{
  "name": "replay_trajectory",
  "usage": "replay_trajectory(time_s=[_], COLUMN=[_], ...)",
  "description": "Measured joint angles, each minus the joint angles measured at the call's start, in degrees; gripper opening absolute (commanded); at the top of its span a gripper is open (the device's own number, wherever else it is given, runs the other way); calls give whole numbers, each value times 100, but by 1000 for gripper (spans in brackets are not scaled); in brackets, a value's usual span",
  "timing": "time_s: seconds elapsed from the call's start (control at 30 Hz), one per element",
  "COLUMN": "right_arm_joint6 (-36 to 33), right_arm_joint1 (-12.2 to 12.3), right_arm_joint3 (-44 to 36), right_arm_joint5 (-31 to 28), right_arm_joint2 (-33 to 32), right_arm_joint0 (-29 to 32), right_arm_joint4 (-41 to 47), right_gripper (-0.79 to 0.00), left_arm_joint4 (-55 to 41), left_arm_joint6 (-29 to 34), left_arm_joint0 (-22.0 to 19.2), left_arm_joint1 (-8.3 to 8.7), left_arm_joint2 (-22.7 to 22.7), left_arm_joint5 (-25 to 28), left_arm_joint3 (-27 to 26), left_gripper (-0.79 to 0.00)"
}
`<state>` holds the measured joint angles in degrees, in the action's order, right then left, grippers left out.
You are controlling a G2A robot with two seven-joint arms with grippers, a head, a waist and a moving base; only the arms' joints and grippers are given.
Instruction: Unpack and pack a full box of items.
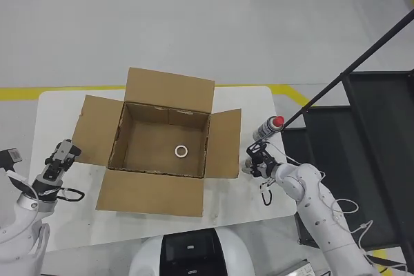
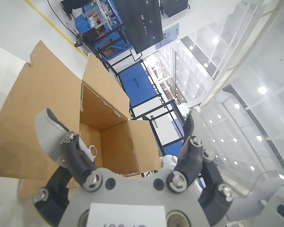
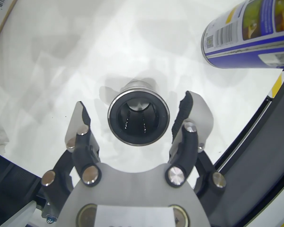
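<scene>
Right gripper point(image 3: 134, 100) spread wide around untouched cylinder point(image 3: 138, 119).

Industrial test hall, yellow floor line point(image 1: 55, 92), blue racks point(image 2: 94, 21) (cluttered), bright ceiling lights point(image 2: 262, 90)

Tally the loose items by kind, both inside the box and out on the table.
White ring, inside the box: 1
Spray can, standing on the table: 1
Metal cylinder, standing on the table: 1
Total: 3
</scene>
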<state>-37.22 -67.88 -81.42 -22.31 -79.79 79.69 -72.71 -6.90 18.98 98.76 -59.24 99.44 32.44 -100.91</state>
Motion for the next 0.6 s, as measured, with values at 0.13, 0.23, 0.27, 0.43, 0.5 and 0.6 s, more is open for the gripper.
replay_trajectory(time_s=[0.13, 0.23, 0.27, 0.43, 0.5, 0.6], right_arm_joint6=[67, 149, 160, 208, 291, 412], right_arm_joint1=[-5, 4, 8, 50, 73, 123], right_arm_joint3=[87, 98, 91, -109, -291, -689], right_arm_joint5=[26, -16, -27, -110, -187, -321], right_arm_joint2=[65, 60, 52, -69, -160, -380], right_arm_joint0=[-68, -70, -62, 55, 170, 442], right_arm_joint4=[54, 91, 103, 123, 174, 249], right_gripper=[-785, -785, -785, -785, -785, -785], left_arm_joint4=[0, 0, 0, 0, 0, 0], left_arm_joint6=[0, 0, 0, 0, 0, 0], left_arm_joint0=[0, 0, 0, 0, 0, 0], left_arm_joint1=[0, 0, 0, 0, 0, 0], left_arm_joint2=[0, 0, 0, 0, 0, 0], left_arm_joint5=[0, 0, 0, 0, 0, 0], left_arm_joint3=[0, 0, 0, 0, 0, 0], left_gripper=[0, 0, 0, 0, 0, 0])
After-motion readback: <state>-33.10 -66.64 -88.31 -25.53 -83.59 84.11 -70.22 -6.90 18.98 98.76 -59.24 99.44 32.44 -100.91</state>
